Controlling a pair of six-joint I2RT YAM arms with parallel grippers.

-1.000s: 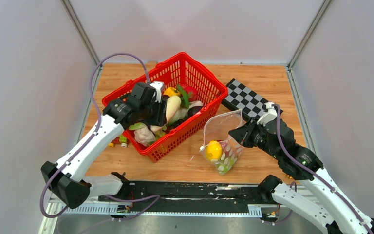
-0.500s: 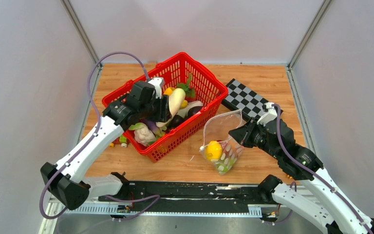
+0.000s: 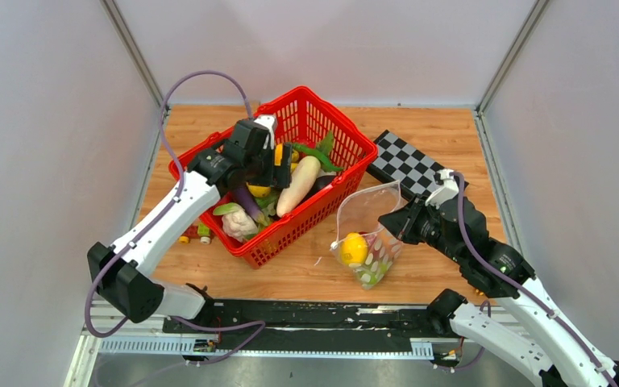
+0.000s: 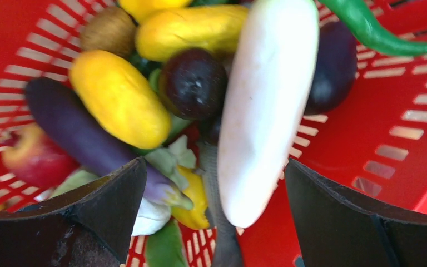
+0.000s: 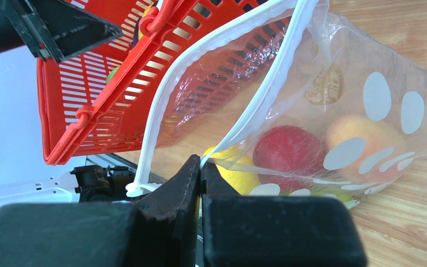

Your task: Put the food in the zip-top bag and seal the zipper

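**Left pincer open over the basket, right pincer pinching the bag's mouth**

The left pincer (image 4: 214,167) hangs over the red basket (image 3: 306,218) with its two dark fingers (image 4: 97,217) spread wide and nothing between them touching either one. Straight below it, in the gap between the fingers, a long white radish (image 4: 267,100) lies loose on the pile of food, slanting away from the pincer. Beside the radish, toward the pincer's left finger, lie a dark plum (image 4: 192,83), a yellow squash (image 4: 119,100) and a purple aubergine (image 4: 83,133) that runs under that finger's tip. A green chilli (image 4: 378,30) lies beyond the radish, toward the right finger's side.

The right pincer (image 5: 200,167) is closed tight on the zip-top bag (image 5: 367,111), nipping the near lip of its mouth at the white zipper (image 5: 164,89). From that pinch the bag's mouth gapes open in front of the pincer, facing the basket just beyond it. The bag's lower end rests on the wooden worktop (image 3: 451,129). Inside the bag, just past the fingertips, sit a yellow lemon (image 3: 354,247), a red fruit (image 5: 289,153) and a peach-coloured one (image 5: 361,139). A checkerboard (image 3: 407,165) lies flat on the worktop, past the right pincer.
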